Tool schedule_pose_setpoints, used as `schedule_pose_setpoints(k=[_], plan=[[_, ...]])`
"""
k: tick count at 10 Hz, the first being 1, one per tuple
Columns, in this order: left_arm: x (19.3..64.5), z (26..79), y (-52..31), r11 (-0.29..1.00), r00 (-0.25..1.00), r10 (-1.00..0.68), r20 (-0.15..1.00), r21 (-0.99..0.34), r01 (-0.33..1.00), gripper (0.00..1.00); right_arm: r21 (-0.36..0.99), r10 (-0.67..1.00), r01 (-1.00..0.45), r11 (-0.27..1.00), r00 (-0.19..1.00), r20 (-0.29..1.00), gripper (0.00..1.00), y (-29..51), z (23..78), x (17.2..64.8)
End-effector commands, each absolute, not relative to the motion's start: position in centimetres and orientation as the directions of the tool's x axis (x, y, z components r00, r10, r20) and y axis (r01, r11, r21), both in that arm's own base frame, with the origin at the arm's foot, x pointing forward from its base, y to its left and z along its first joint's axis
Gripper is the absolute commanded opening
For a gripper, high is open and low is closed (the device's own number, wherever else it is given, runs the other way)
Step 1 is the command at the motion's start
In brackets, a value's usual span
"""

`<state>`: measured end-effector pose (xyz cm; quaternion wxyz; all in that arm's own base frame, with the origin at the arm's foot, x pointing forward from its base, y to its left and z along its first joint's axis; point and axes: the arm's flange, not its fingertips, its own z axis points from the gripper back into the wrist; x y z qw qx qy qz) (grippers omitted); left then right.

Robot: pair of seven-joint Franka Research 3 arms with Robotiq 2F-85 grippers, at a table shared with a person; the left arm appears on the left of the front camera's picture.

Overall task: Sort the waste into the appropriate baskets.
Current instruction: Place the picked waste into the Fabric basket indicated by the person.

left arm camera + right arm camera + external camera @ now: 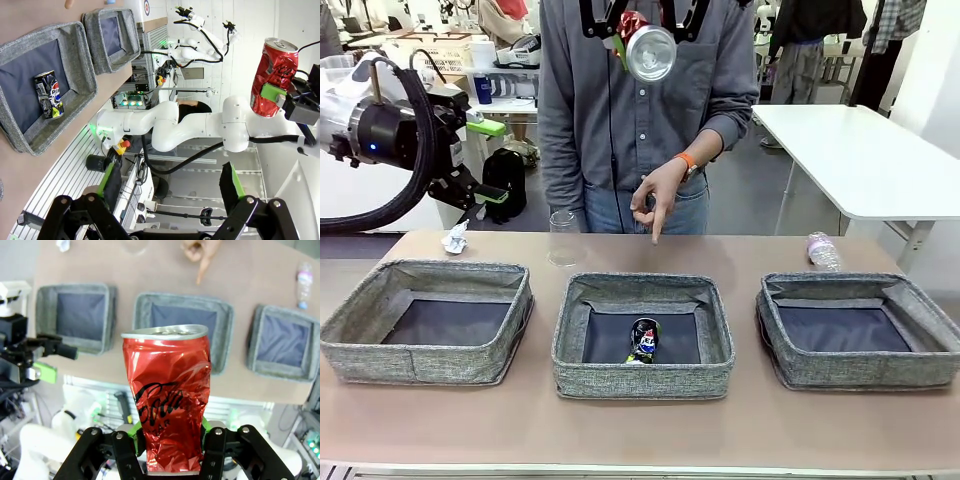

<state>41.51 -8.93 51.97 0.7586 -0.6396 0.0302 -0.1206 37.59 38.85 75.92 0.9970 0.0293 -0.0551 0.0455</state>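
The right gripper (170, 435) clamps a dented red drink can (167, 390), the middle basket (642, 380) far below its jaws likely the target, given the dark blue can (644, 340) inside and a person's pointing hand (658, 195); the left gripper (170, 182) gapes wide, empty.

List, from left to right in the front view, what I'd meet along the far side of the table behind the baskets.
crumpled white paper wad → clear plastic cup → person's pointing hand → small clear bottle
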Motion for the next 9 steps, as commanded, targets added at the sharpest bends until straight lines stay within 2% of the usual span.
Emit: schedule_pose_setpoints(k=[1, 3, 4, 6, 7, 8, 9], plan=[[41.3, 52.1, -8.8, 0.158, 0.966, -0.228, 0.119, -0.975, 0.157, 1.0, 0.057, 0.087, -0.095, 0.994, 0.988, 0.128, 0.29, 39.0, 75.8, 37.5], [41.3, 52.1, -8.8, 0.158, 0.966, -0.228, 0.119, -0.975, 0.157, 1.0, 0.053, 0.088, -0.094, 0.994, 0.99, 0.112, 0.29, 38.8, 75.9, 37.6], [41.3, 52.1, -8.8, 0.158, 0.966, -0.228, 0.119, -0.975, 0.157, 1.0, 0.019, 0.067, -0.07, 0.997, 0.99, 0.126, 0.29, 39.1, 72.9, 38.4], [41.3, 52.1, -8.8, 0.158, 0.966, -0.228, 0.119, -0.975, 0.157, 1.0, 0.024, 0.136, -0.142, 0.99, 0.978, 0.155, 0.29, 39.3, 68.2, 38.1], [41.3, 52.1, -8.8, 0.158, 0.966, -0.228, 0.119, -0.975, 0.157, 1.0, -0.005, 0.091, -0.092, 0.996, 0.98, 0.177, 0.29, 39.2, 65.6, 38.1], [41.3, 52.1, -8.8, 0.158, 0.966, -0.228, 0.119, -0.975, 0.157, 1.0, 0.047, 0.137, -0.145, 0.988, 0.978, 0.155, 0.29, 39.1, 62.3, 37.9], [41.3, 52.1, -8.8, 0.158, 0.966, -0.228, 0.119, -0.975, 0.157, 1.0, 0.063, 0.127, -0.137, 0.989, 0.983, 0.134, 0.29, 39.1, 58.8, 38.2]])
